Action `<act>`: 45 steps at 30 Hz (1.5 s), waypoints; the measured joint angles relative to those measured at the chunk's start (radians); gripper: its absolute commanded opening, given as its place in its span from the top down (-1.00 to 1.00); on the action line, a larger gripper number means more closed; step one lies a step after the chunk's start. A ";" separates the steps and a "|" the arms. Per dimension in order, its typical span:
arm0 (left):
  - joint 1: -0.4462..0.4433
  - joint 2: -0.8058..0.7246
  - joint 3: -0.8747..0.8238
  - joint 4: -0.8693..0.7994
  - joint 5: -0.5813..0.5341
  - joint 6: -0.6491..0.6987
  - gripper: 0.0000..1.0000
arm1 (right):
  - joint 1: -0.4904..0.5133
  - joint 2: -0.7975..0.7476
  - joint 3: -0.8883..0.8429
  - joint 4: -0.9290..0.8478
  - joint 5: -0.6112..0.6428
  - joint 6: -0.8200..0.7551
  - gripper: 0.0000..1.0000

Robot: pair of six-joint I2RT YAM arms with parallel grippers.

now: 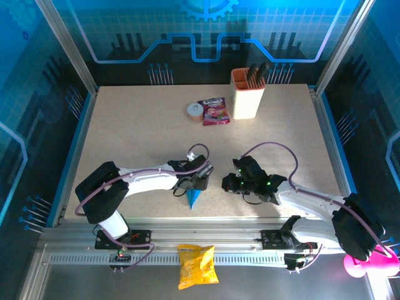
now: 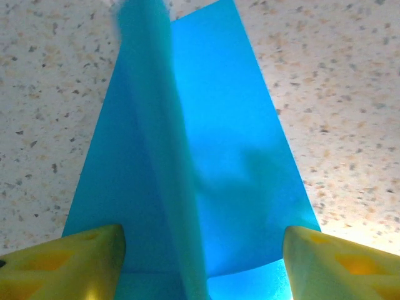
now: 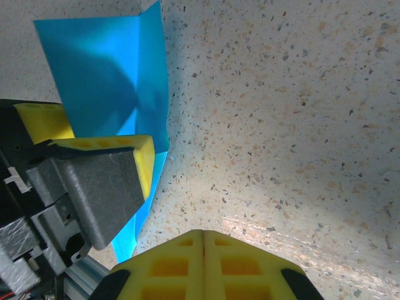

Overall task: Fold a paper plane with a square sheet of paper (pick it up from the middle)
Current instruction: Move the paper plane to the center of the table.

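Your table (image 1: 125, 137) is a pale speckled slab with a blue rim. Near its front edge, about centre, lies the paper (image 1: 194, 197), folded narrow, its tip toward you and one flap standing up along the crease. At the far side you have a red-purple packet (image 1: 214, 111), a small roll (image 1: 195, 111) just left of it, and a tan holder (image 1: 246, 100) of dark handles to the right.

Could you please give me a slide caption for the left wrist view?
Open left gripper over the folded cyan-blue paper, centre crease running between its yellow fingers, on a speckled table.
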 measured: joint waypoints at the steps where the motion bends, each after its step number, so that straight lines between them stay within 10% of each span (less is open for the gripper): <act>1: 0.003 0.002 -0.008 0.008 -0.003 -0.001 -0.40 | 0.000 0.000 0.000 0.000 0.000 0.000 1.00; 27: 0.188 0.104 -0.018 0.305 0.051 0.034 -0.48 | -0.017 -0.098 -0.001 -0.065 0.006 -0.004 1.00; 45: 0.189 0.059 0.037 0.186 0.122 0.061 -0.55 | -0.040 -0.156 -0.003 -0.116 0.010 -0.019 1.00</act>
